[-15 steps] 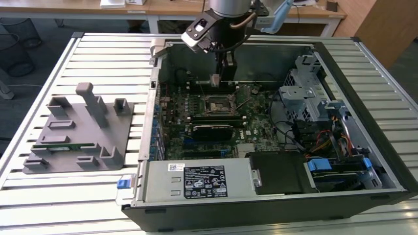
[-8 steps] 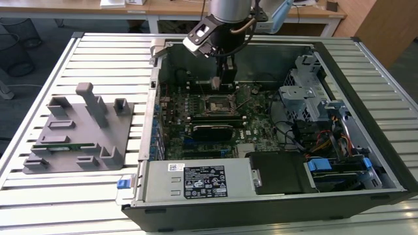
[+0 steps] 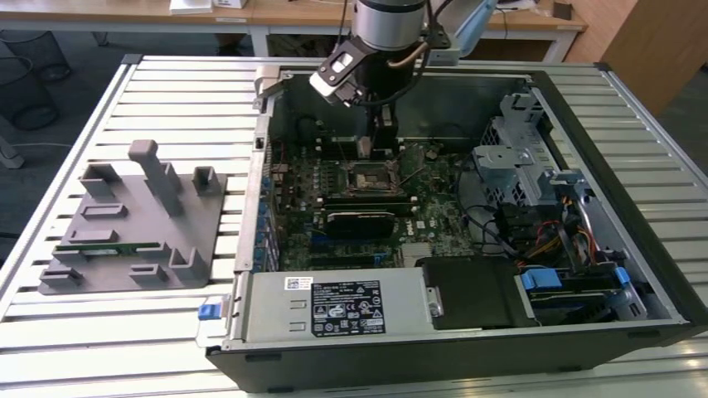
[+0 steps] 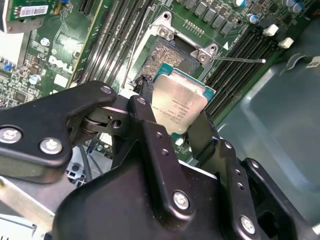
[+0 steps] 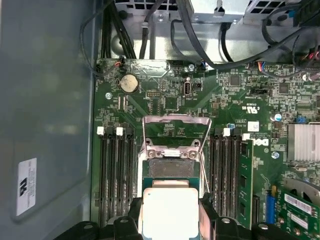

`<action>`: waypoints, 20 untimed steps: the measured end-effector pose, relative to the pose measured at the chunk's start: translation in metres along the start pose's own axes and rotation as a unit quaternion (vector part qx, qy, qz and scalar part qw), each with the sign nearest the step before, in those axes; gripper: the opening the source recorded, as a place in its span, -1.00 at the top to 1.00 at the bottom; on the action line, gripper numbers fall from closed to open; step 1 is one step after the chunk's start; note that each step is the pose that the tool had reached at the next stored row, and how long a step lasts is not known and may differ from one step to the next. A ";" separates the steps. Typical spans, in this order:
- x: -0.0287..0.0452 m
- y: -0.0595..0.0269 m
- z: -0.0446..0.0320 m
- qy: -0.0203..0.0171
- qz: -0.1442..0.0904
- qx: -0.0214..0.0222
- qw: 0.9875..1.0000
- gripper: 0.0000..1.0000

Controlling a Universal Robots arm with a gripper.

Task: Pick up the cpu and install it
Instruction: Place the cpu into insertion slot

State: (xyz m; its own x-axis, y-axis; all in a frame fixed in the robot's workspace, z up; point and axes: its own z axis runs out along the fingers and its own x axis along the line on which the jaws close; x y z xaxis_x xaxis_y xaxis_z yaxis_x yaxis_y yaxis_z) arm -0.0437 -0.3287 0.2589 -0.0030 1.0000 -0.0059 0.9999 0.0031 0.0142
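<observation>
The cpu [image 4: 180, 102] shows its silver top plate with a tan-green rim, and my gripper [image 4: 175, 114] is shut on it, one black finger on each of two opposite edges. It hangs tilted just above the open socket [image 4: 167, 52] on the motherboard. In the first wrist view the cpu [image 5: 167, 212] sits between the fingers [image 5: 207, 212] close over the socket [image 5: 170, 167], whose load plate [image 5: 175, 127] stands flipped open. In the exterior view my gripper [image 3: 370, 148] reaches down inside the computer case over the socket [image 3: 370, 176].
Memory slots [image 5: 112, 175] flank the socket on both sides, and a thin lever [image 4: 235, 59] sticks out beside it. The case walls [image 3: 265, 166], drive cage [image 3: 520, 149] and power supply [image 3: 332, 307] ring the board. A grey tray [image 3: 133, 224] with a green memory stick [image 3: 105, 247] lies outside the case.
</observation>
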 end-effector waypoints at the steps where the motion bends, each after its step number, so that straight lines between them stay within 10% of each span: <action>1: 0.0000 0.0000 0.0018 0.000 0.000 0.000 1.000 -0.06; 7: -0.0003 -0.0003 0.0112 0.000 0.000 -0.001 1.000 -0.06; 11: -0.0003 -0.0015 0.0140 0.000 0.000 -0.011 1.000 -0.06; 20: -0.0013 -0.0025 0.0301 0.000 0.000 -0.012 1.000 -0.06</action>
State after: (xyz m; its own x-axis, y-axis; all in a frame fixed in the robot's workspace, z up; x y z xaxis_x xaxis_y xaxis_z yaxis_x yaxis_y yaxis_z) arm -0.0458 -0.3302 0.2287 -0.0026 1.0000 -0.0062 0.9993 0.0028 0.0380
